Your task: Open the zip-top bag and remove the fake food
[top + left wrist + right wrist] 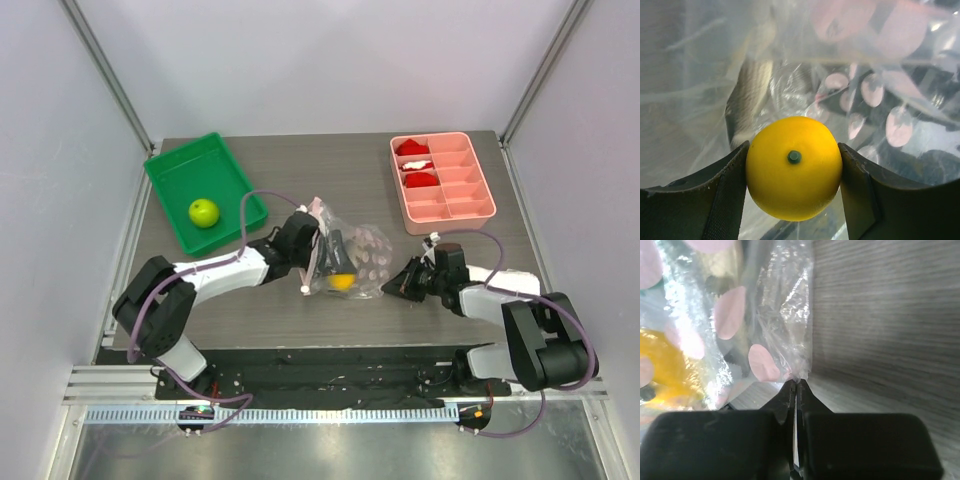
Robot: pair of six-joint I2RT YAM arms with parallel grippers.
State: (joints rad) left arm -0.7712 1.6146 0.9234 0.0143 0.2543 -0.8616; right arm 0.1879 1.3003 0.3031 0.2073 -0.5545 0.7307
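The zip-top bag [368, 252] lies at mid-table between the two arms. Its pink zip strip [318, 208] faces the left arm.

Left gripper [337, 268]: reaches in through the bag mouth. The fingers [715, 200] are clamped on the yellow-orange fruit [794, 167], one pad on each side. The small green stem cap faces the wrist camera. The fruit sits inside the bag, with clear dotted film all around it.

Right gripper [796, 390]: low over the table [300, 165], at the bag's opposite edge. The fingertips are pressed together, and the crinkled film runs straight into them (a pinch on the plastic only, not on the fruit).

The lime green fruit [203, 212] rests in the green tray [230, 165] at the far left, well apart from the bag.

A pink divided tray [470, 205] stands at the far right. Red-and-white pieces [415, 165] occupy its rear left compartments.
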